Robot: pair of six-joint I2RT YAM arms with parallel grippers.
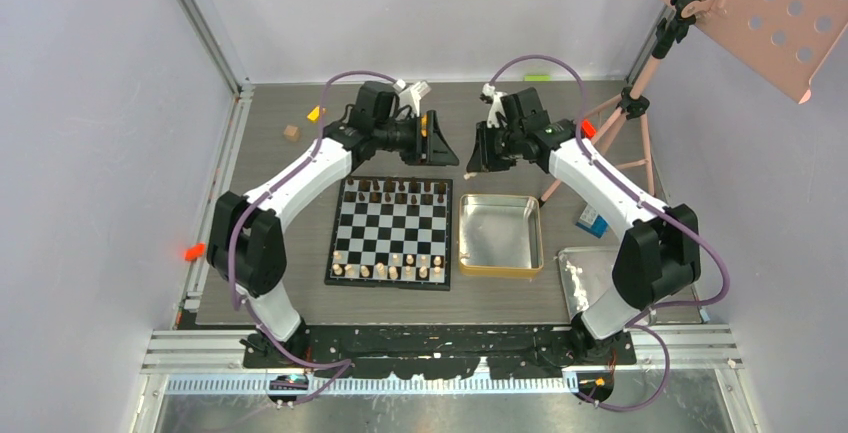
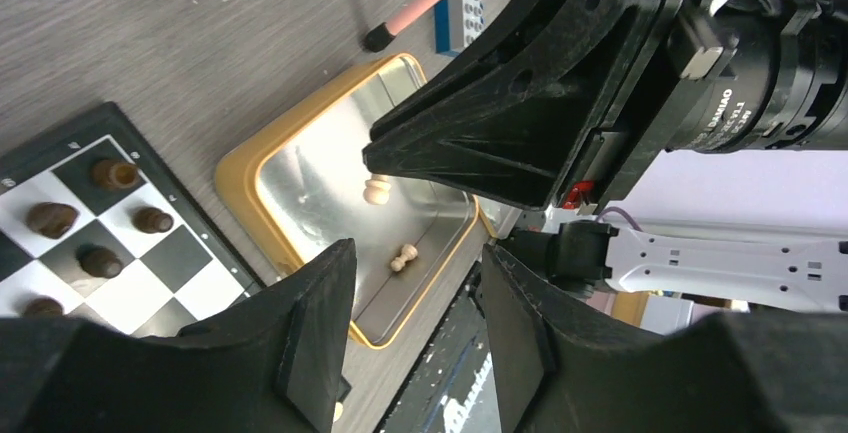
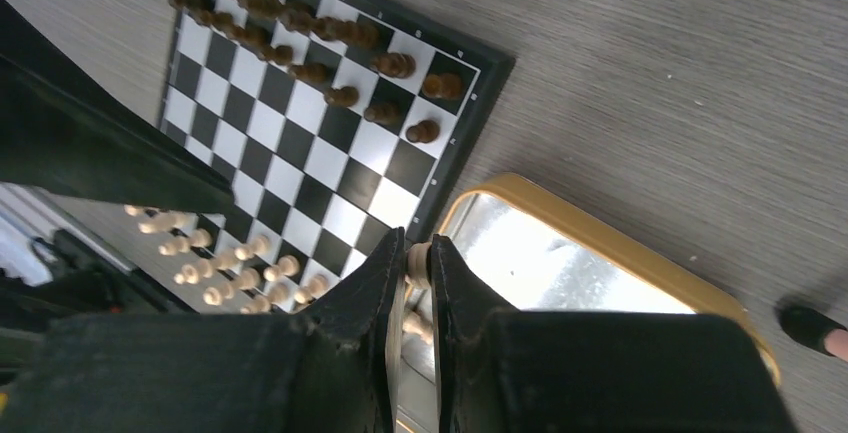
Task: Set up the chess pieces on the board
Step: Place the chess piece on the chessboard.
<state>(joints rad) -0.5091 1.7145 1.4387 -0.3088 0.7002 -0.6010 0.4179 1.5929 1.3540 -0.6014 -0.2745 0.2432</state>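
The checkered board (image 1: 392, 231) lies mid-table, with dark pieces (image 1: 395, 190) along its far rows and pale pieces (image 1: 390, 271) along its near rows. My right gripper (image 3: 418, 265) is shut on a pale piece (image 3: 417, 258), held in the air over the far left corner of the gold tin (image 3: 600, 238). From the left wrist view this piece (image 2: 377, 190) shows at the right gripper's tip. One pale pawn (image 2: 402, 258) lies flat in the tin (image 2: 250, 183). My left gripper (image 2: 415, 338) is open and empty, raised beyond the board, facing the right gripper (image 1: 477, 160).
A small wooden cube (image 1: 291, 133) and an orange bit (image 1: 314, 113) lie at the far left. A pink tripod (image 1: 630, 123) with a perforated panel stands at the far right. A blue brick (image 1: 592, 221) and a silver tray (image 1: 585, 278) lie right of the tin.
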